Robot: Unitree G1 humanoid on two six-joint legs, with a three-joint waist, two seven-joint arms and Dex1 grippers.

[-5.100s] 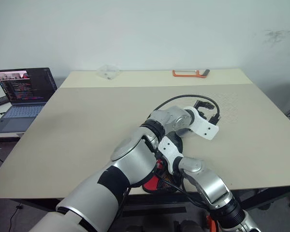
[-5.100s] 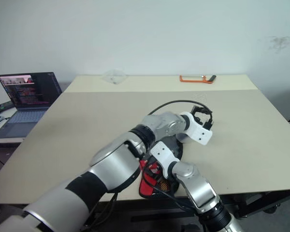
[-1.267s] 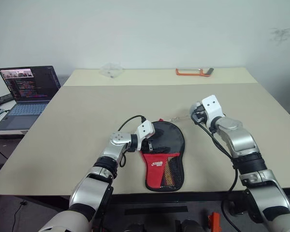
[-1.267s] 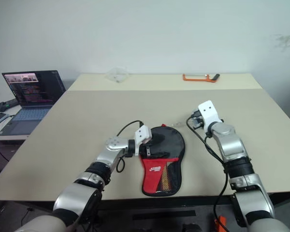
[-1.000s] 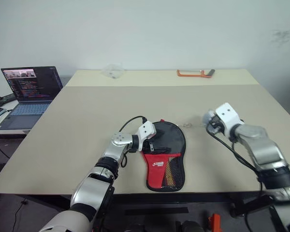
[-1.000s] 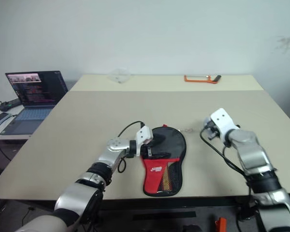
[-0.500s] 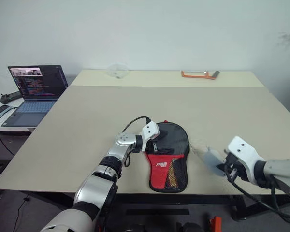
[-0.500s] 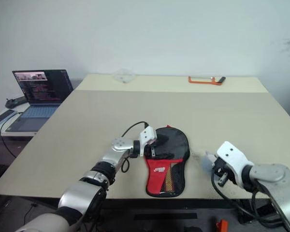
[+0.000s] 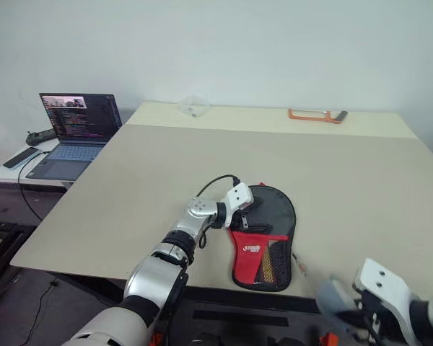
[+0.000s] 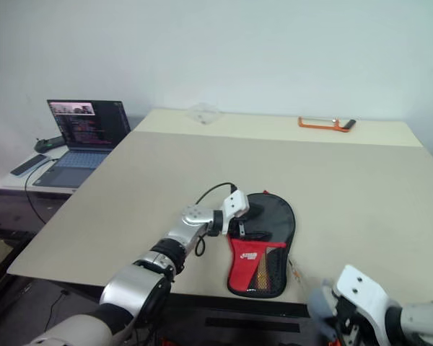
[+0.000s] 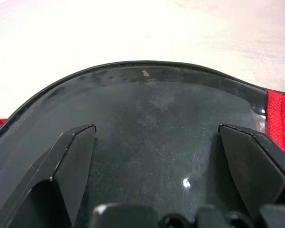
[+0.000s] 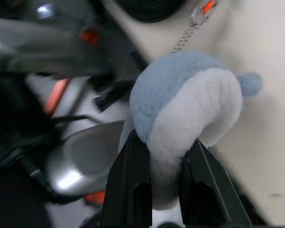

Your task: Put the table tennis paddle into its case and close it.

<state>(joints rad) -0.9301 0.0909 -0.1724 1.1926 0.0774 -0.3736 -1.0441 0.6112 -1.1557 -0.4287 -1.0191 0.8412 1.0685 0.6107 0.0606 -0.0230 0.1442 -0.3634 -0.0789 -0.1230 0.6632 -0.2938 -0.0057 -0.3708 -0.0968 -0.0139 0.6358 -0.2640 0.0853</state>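
The case (image 9: pixel 265 238) lies flat on the bench (image 9: pixel 166 180) near its front edge, at about 6 o'clock from the bench's middle, round black end toward 12 and red mesh end toward 6. It looks shut; the paddle itself cannot be made out, so whether it is inside cannot be told. The left pincer (image 9: pixel 247 210) rests at the case's 9 o'clock edge, its fingers (image 11: pixel 73 156) spread wide over the black fabric with nothing between them. The right pincer (image 12: pixel 156 166), low at 5 o'clock off the bench's front edge and partly cut off, is clenched on a soft blue-and-white plush charm (image 12: pixel 190 114) on a small chain. A laptop (image 9: pixel 76 126) sits at 10 o'clock.
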